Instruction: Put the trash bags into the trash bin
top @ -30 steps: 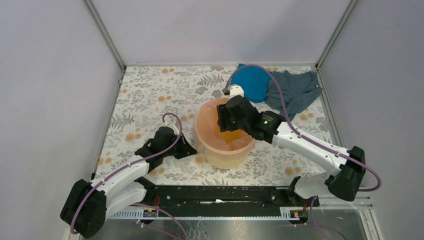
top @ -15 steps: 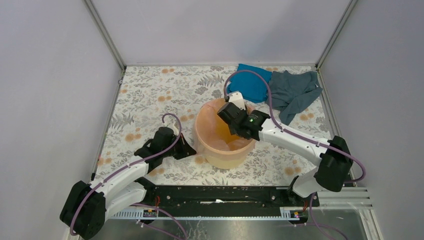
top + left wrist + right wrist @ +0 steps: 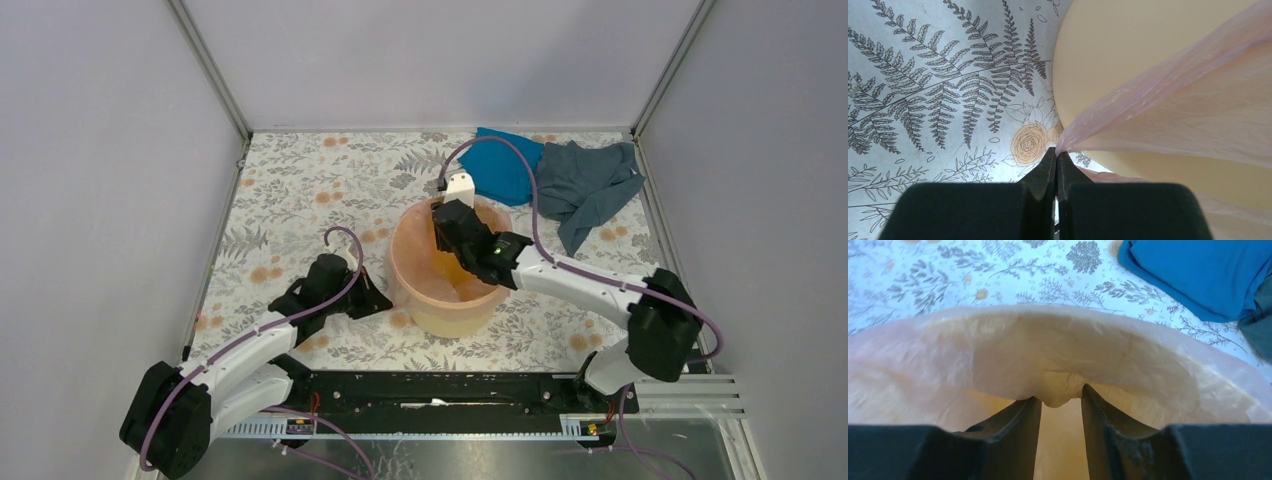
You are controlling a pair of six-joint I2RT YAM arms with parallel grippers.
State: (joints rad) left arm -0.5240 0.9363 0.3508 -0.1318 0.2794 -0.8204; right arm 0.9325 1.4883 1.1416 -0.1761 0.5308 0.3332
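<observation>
pale-pink film shows first from the top camera. the trash bag sits inside the trash bin, and on the left side its edge comes over the rim and down the outside. the bin stands upright on the flowered table with its mouth up, so its long axis is vertical. the bag follows the same axis, with its own mouth opened upward. the left gripper is low, just beside the left wall of the bin. the right gripper reaches into the mouth at the far side. a blue cloth lies behind the bin, apart from it.

in the left wrist view, the fingers are pressed together on a corner of the bag. the film runs from the tips up and to the right, as a stretched sheet across the yellow wall.

in the right wrist view, the jaws are a little apart and a thick pucker of film fills the gap at the tips, so i judge that they are still closing on the bag close under the far rim.

i think the step in hand is spreading the mouth of the bag over the rim, and the task is well along. for the next move, you should lift this pucker over the far rim and bring it down outside. let the left side only anchor, because hard pulling can tear the thin film or tip the bin.
</observation>
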